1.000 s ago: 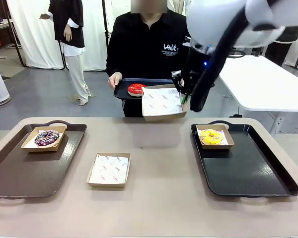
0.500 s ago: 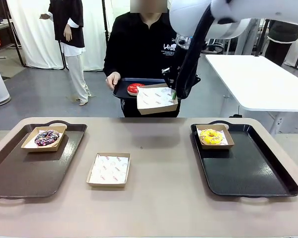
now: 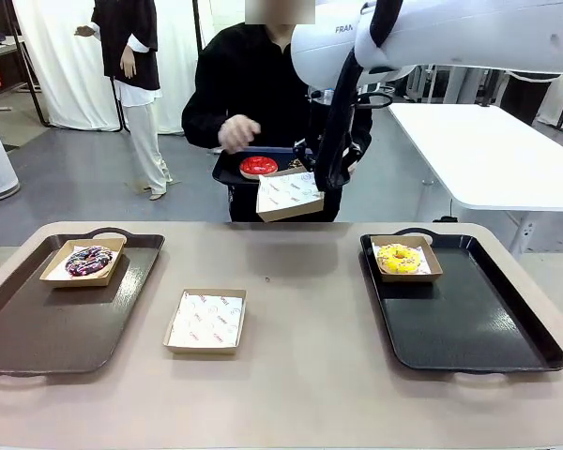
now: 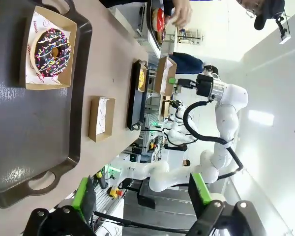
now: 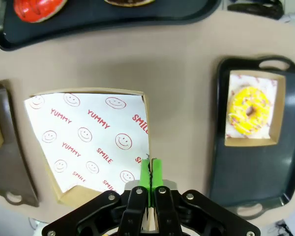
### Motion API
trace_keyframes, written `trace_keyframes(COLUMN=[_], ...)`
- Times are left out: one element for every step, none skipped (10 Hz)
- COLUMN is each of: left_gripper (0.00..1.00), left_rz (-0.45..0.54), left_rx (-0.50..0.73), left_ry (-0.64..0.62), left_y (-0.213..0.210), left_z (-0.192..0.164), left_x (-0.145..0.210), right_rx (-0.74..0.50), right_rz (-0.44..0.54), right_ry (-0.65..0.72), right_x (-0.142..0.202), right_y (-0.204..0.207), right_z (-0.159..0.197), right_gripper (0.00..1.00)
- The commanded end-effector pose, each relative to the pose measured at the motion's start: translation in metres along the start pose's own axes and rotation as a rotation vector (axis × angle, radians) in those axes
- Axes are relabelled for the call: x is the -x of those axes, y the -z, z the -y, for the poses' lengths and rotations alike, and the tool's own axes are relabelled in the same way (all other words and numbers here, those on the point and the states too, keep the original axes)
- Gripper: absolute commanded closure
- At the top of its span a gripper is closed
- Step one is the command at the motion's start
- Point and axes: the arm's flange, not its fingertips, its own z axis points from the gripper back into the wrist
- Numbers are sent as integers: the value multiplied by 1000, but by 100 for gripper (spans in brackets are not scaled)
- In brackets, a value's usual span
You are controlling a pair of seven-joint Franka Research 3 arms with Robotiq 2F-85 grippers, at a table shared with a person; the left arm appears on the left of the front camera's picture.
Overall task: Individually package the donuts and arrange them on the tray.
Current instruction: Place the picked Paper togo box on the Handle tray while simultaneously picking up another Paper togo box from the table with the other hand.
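Red donut sits on the person's tray, held beyond the table's 12 o'clock edge, with the person's hand just above it at 11. Yellow donut is boxed at the 12 o'clock end of the right tray. Purple donut is boxed at the 11 o'clock corner of the left tray. Right gripper is clenched on the rim of an empty paper-lined box, in the air at 4 o'clock of the red donut. Left gripper is released, holding nothing, off to the left of the left tray. Spare box is on the table between the trays.
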Motion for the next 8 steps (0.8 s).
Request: trace_keyframes(left_gripper=[0,0,0,0,0,0,0,0], left_rz=[-8,-8,-8,-8,-8,-8,-8,-8], left_rx=[7,7,7,7,7,7,7,7], left_ry=[12,12,12,12,12,12,12,12], left_y=[-1,-1,-1,-1,-1,-1,-1,-1], left_z=[1,1,1,1,1,1,1,1], left_x=[0,0,0,0,0,0,0,0], right_rx=[6,6,6,6,6,6,6,6], right_rz=[-1,-1,-1,-1,-1,-1,-1,-1], right_ry=[4,4,4,4,4,4,4,4], right_x=[6,6,6,6,6,6,6,6], right_y=[-3,-3,-3,-3,-3,-3,-3,-3], right_z=[5,5,5,5,5,5,5,5], right_gripper=[100,100,100,100,100,100,100,100])
